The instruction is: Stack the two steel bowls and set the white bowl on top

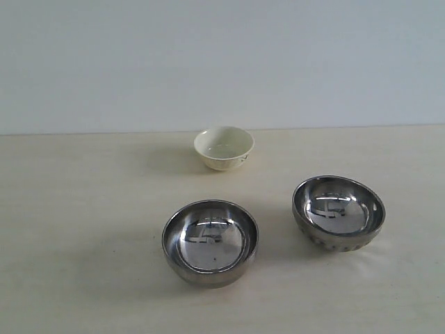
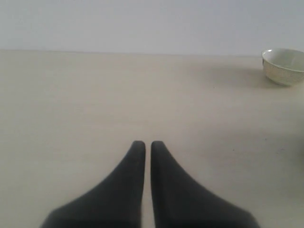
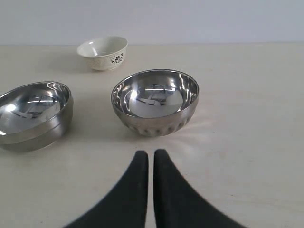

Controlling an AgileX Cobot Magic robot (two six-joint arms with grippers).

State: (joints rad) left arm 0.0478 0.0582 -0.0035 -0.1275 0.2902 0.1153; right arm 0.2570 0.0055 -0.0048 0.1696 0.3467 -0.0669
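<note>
A smooth steel bowl stands near the front middle of the table; it also shows in the right wrist view. A dimpled steel bowl stands to its right, tilted a little, and is close in front of my right gripper, which is shut and empty. The white bowl sits further back, also seen as the white bowl with a dark mark and at the edge as the white bowl. My left gripper is shut over bare table, holding nothing. Neither gripper shows in the exterior view.
The light wooden table runs back to a plain pale wall. Nothing else stands on it besides the three bowls, which are all apart from one another.
</note>
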